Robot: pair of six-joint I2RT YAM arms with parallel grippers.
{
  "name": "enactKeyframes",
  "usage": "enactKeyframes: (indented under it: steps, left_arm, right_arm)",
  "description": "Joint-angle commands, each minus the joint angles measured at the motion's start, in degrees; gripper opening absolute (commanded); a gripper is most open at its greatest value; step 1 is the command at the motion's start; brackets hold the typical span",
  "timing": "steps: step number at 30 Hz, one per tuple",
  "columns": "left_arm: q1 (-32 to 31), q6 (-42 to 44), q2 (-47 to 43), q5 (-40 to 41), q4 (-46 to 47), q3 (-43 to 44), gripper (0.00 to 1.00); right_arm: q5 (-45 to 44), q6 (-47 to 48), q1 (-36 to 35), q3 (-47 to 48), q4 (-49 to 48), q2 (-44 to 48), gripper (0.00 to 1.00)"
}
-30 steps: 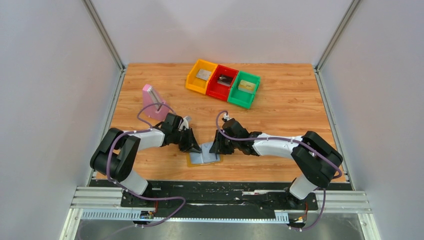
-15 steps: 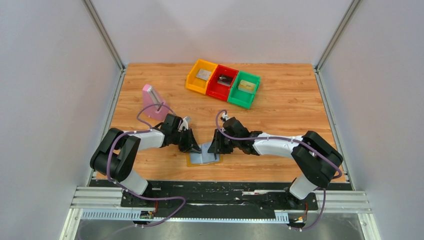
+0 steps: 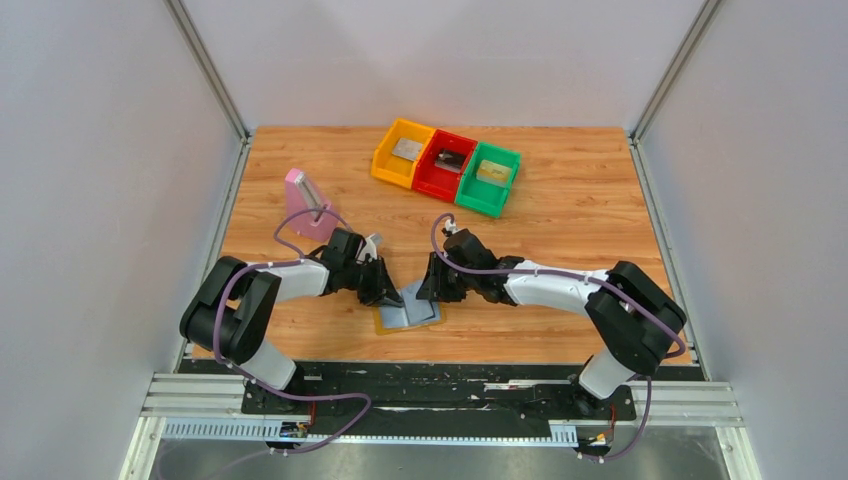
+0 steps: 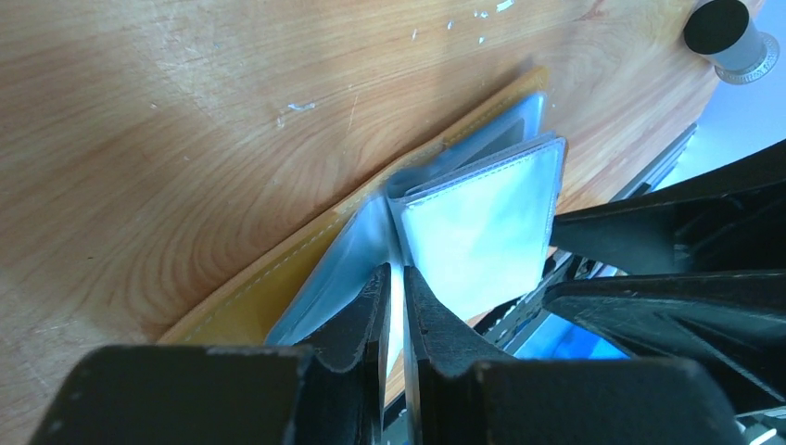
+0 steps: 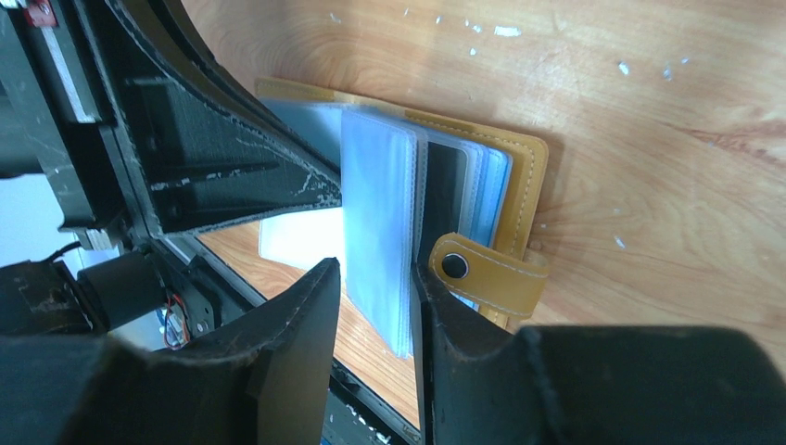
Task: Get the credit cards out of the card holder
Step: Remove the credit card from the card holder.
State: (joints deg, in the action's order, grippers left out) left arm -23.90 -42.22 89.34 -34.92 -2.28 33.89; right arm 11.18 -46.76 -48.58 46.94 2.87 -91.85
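The card holder (image 3: pixel 408 314) lies open on the worktop (image 3: pixel 580 230), close in front of the two arms, mustard cover down and its pale blue sleeves fanned upward. Both arms have their noses right in it. The left fingers (image 4: pixel 369 311) are nearly together and seem to pinch one thin sleeve by its edge. The right fingers (image 5: pixel 306 315) stand a little apart with the sleeves lying loose below them, not gripped, just beside the tan snap tab (image 5: pixel 482 273). One dark card (image 5: pixel 447 190) shows inside a sleeve towards the cover, so I'd say the job isn't done, though the three coloured bins (image 3: pixel 434 188) at the back each hold a card already, a silver-grey one (image 3: pixel 406 148) among them. What worries me is how little the left arm has hold of. That plastic looks slick and floppy, so a leaf could slide out of the pinch and the pages flop shut over the dark card. If the arms pull apart or upward too eagerly, the whole holder may lift or skid, since nothing pins the cover down, or a seam may tear. The two sets of fingers are also very close together, and a small misjudged move could knock one into the other.
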Motion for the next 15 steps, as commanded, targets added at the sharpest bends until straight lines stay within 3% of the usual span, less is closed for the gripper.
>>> enactKeyframes:
  steps: [1, 15]
  left_arm:
    - [-0.4, -0.3, -2.0, -1.2, 1.0, -0.4, 0.17]
    - [-0.4, 0.0, -1.5, -1.3, 1.1, -0.5, 0.17]
  right_arm:
    - [-5.5, 0.6, -0.1, 4.2, 4.6, 0.7, 0.37]
    - [-2.0, 1.3, -0.4, 4.7, 1.8, -1.4, 0.36]
